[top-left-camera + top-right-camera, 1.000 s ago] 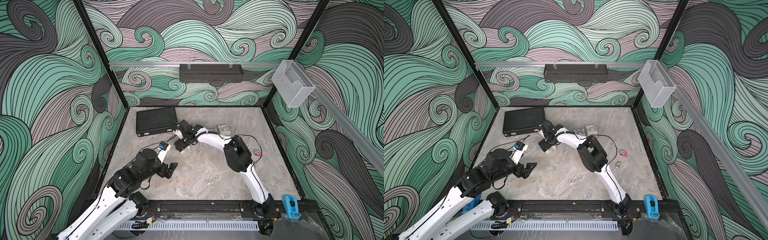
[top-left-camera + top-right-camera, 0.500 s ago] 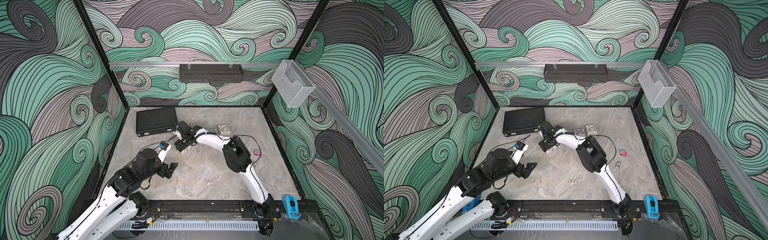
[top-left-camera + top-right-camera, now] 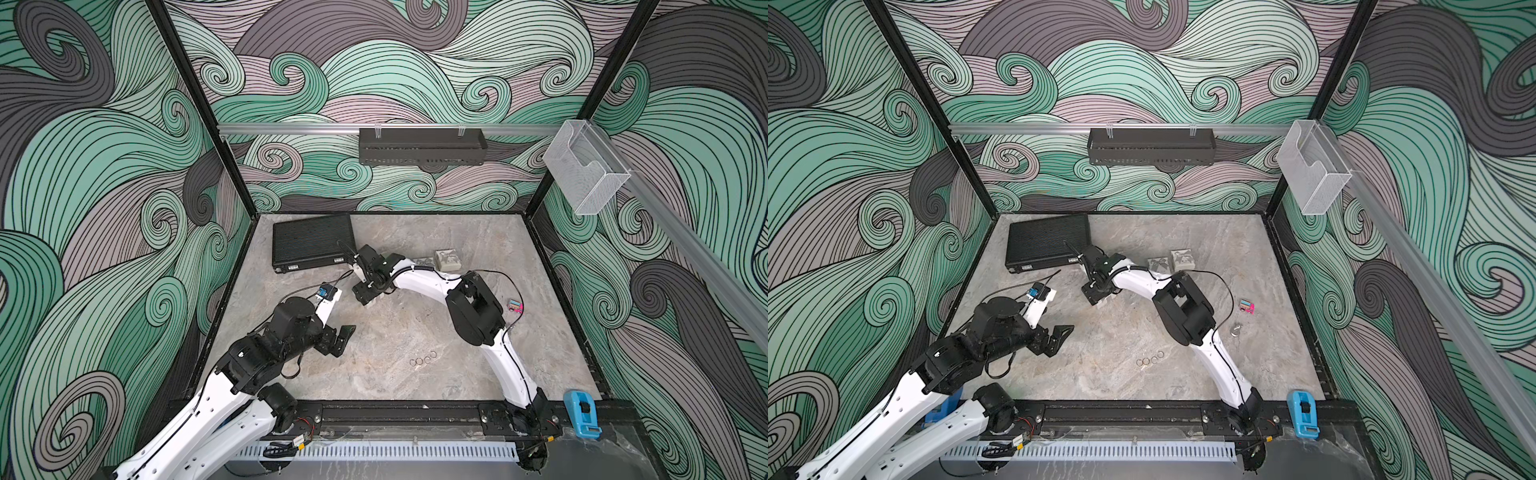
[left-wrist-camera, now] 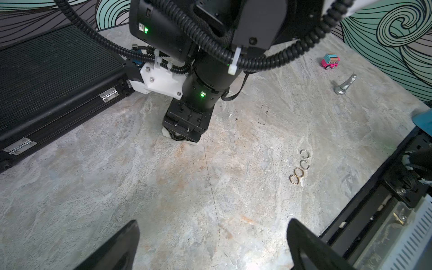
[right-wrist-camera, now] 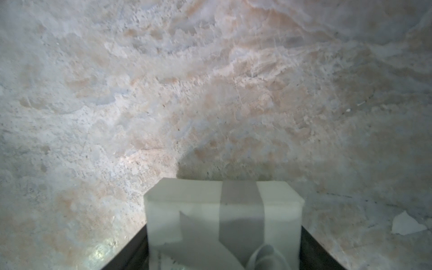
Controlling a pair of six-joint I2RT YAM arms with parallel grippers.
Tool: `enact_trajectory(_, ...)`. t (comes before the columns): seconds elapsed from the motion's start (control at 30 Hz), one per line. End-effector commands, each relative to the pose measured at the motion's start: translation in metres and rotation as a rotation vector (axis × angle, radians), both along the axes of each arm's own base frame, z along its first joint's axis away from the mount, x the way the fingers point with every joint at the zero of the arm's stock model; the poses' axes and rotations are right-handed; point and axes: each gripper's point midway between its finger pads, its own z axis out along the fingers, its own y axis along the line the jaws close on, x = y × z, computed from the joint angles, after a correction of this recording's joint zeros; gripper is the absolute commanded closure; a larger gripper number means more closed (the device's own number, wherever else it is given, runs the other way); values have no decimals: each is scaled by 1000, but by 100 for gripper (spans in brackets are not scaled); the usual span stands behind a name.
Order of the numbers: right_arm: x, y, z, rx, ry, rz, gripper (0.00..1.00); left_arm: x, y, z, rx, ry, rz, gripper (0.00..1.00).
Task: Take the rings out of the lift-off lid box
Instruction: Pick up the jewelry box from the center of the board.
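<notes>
In both top views, loose rings (image 3: 423,360) lie on the table (image 3: 374,386) at lower centre. The left hand (image 3: 341,340) gapes wide, empty. In the left wrist view, the rings sit right of centre. In the right wrist view, the right hand (image 5: 224,247) straddles a ribboned white box (image 5: 198,205) at the bottom edge. I cannot tell whether it grips.

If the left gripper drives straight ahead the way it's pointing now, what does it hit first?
Most likely bare tabletop: the left gripper is open and seems angled down at it. Beyond lies the right gripper over the white box; the rings sit off that line.
</notes>
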Motion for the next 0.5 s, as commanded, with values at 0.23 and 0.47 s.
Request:
enact_trajectory(0.23, -10, -42, 66, 229, 74, -93, 29, 35, -32, 8, -45, -115, -44, 1)
enact_trajectory(0.47, -31, -92, 100, 443, 213, -184, 30, 67, -58, -15, 53, -232, -143, 1)
